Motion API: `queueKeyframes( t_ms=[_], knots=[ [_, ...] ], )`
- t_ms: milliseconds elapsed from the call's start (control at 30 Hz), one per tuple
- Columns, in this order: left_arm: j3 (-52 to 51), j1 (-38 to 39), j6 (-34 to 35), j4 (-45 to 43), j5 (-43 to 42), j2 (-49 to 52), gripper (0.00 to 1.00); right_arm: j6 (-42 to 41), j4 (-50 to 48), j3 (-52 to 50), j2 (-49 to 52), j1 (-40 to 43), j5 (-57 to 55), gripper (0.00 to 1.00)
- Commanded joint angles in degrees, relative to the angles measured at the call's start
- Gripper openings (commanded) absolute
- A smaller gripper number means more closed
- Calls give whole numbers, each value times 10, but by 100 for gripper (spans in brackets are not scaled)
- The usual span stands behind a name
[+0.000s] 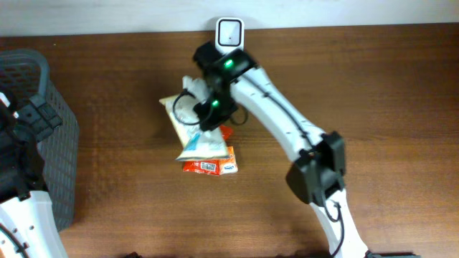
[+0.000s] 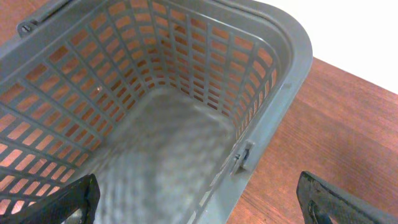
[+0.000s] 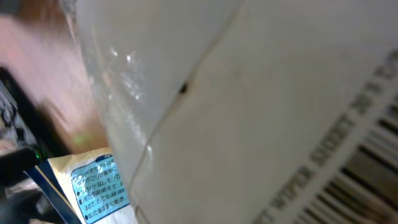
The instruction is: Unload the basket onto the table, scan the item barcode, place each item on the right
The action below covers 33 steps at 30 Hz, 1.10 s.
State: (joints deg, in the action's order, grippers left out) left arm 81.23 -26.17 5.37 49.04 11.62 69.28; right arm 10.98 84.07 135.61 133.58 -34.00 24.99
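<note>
Jaws of the right gripper point(image 1: 209, 109) are pressed together on a white barcoded packet point(image 3: 249, 93) in the pile of packets point(image 1: 204, 149) near the white scanner point(image 1: 229, 32), while those of the left gripper point(image 2: 199, 202) are spread wide above the grey basket point(image 2: 292, 56).

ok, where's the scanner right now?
Overhead view: the white scanner sits at the table's far edge, near centre, just beyond the right arm's wrist and the pile of packets.
</note>
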Motion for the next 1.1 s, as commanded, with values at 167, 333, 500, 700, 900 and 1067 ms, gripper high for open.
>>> queueKeyframes(
  t_ms=[167,333,500,700,900,1067],
  knots=[
    [2,-3,-7,-1,2,1,99,320,56,-64,-20,88,-79,4],
    [2,-3,-7,-1,2,1,99,484,-19,-205,-20,134,-80,4],
    [2,-3,-7,-1,2,1,99,485,-87,-233,-20,156,-80,17],
    [2,-3,-7,-1,2,1,99,265,-60,-122,-20,176,-86,78],
    [2,-3,-7,-1,2,1,99,69,133,81,-21,222,31,99],
    [2,-3,-7,-1,2,1,99,-52,124,92,-69,267,36,99]
  ],
)
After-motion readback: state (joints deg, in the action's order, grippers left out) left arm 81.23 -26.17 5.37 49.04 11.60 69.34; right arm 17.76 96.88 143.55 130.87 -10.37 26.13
